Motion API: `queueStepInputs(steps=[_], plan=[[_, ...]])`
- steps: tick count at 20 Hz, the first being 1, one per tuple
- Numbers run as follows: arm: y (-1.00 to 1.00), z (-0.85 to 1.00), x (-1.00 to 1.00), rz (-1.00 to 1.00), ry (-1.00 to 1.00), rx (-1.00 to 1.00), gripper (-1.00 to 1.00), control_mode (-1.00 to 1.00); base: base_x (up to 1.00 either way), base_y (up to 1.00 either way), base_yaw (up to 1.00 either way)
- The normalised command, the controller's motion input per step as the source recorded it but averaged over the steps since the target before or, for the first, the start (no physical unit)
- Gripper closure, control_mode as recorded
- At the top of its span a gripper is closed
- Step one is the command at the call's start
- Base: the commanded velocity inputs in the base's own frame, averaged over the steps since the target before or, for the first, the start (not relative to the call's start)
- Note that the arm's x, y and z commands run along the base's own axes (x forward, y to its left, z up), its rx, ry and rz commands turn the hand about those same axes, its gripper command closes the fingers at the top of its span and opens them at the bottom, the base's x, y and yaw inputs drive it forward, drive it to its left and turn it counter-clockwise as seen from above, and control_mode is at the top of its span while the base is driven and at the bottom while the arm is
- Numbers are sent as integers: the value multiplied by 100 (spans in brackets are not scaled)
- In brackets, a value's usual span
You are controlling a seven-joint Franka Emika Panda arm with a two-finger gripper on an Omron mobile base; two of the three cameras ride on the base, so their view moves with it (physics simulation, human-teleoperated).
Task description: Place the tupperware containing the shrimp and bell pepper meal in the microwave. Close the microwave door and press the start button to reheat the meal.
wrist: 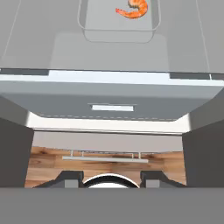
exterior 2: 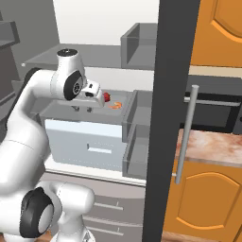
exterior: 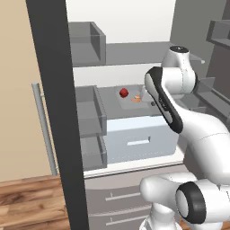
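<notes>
White shallow rectangular tupperware (wrist: 119,33) sits on a grey fridge shelf (exterior: 112,96) above a pale drawer (exterior: 139,141), holding a red bell pepper (exterior: 124,93) and orange shrimp (wrist: 132,9). Pincer (wrist: 111,180) hovers before it, tips partly parted, holding nothing.

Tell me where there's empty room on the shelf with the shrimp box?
The shelf is bare on both sides of the tupperware, and in a strip in front of it, above the pale drawer. The tupperware itself is the busy spot, with the shrimp and red pepper there. The robot's arm reaches in close beside it.
</notes>
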Motion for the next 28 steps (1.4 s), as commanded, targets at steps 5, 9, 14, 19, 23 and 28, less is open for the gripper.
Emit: queueStepInputs(steps=[5, 9, 14, 19, 23, 28], plan=[[-12, -9, 0, -1, -9, 2, -100, -100, 0, 0, 0], [-23, -29, 0, -13, -20, 4, -100, -100, 0, 0, 0], [-1, -35, 7, -17, -13, 5, -100, -100, 0, 0, 0], [0, -20, 27, -17, 0, 8, -100, -100, 0, 0, 0], [0, 0, 36, -13, 0, 12, -100, -100, 0, 0, 0], [0, 0, 31, -11, -1, 11, -100, -100, 0, 0, 0]])
